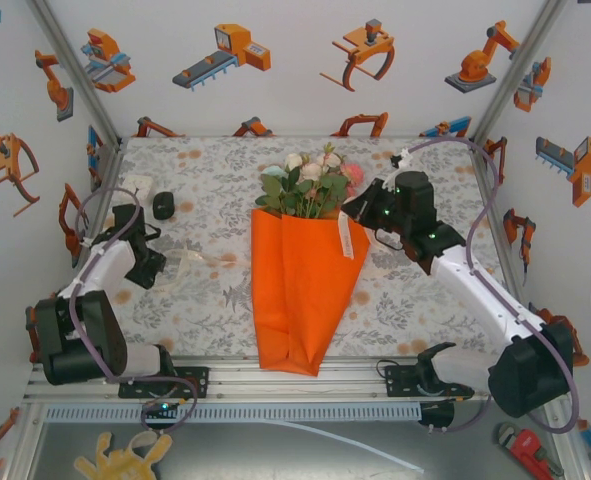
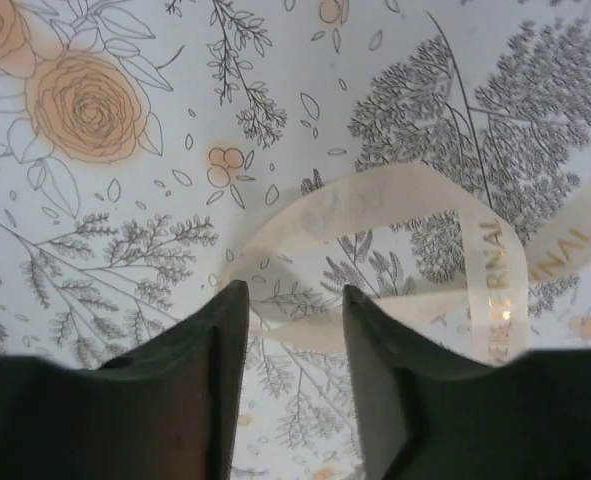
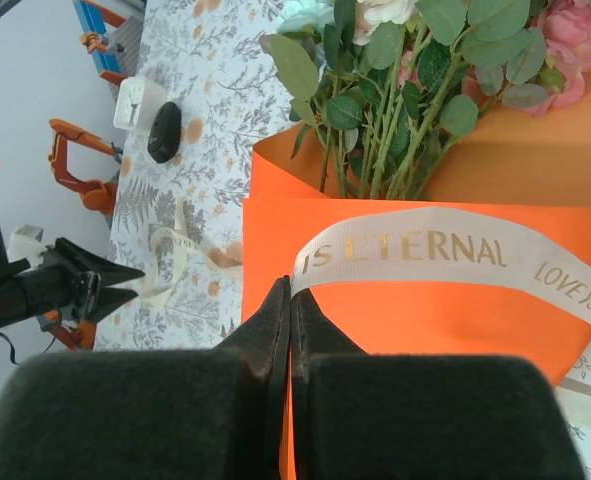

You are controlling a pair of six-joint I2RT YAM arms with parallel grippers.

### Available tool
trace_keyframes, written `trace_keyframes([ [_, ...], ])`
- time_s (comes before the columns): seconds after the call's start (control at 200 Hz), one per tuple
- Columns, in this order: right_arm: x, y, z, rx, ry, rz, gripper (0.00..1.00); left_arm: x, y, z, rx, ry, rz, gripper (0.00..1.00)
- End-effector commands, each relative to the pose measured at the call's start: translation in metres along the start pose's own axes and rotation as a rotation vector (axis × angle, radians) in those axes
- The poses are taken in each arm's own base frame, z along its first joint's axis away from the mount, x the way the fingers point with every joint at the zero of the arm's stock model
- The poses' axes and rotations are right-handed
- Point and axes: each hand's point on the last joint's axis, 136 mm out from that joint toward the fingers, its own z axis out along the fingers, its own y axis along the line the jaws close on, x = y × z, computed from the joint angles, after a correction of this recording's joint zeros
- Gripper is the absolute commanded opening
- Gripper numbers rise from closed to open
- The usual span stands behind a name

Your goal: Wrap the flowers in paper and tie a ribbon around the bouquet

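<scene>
The bouquet lies in the middle of the table, with the flowers at its far end sticking out of the cone of orange paper. My right gripper is shut on one end of the cream ribbon, which crosses the paper just below the flowers. In the top view this gripper sits at the cone's upper right edge. The ribbon's other end loops on the cloth at the left. My left gripper is open over it, and a strand of the ribbon runs between the fingertips.
A black oval object and a small white box sit at the far left of the floral tablecloth. Printed walls close in three sides. The metal rail runs along the near edge.
</scene>
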Motion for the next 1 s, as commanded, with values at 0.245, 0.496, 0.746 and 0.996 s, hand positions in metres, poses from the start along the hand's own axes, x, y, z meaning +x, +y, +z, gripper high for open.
trace_keyframes([
  [0.245,-0.011,0.006,-0.007,-0.002,-0.038,-0.011,0.00,0.027,0.026,0.011,-0.092,0.094,-0.037,0.66],
  [0.496,-0.015,0.004,-0.008,0.016,-0.048,-0.019,0.00,0.038,0.027,0.027,-0.113,0.129,-0.082,0.51],
  [0.746,-0.021,0.006,-0.016,0.036,-0.064,-0.034,0.00,0.001,-0.001,-0.011,0.032,0.034,-0.017,0.00],
  [0.996,-0.025,0.039,-0.038,-0.091,-0.064,-0.056,0.00,0.033,-0.147,-0.202,0.775,-0.260,0.855,0.00],
])
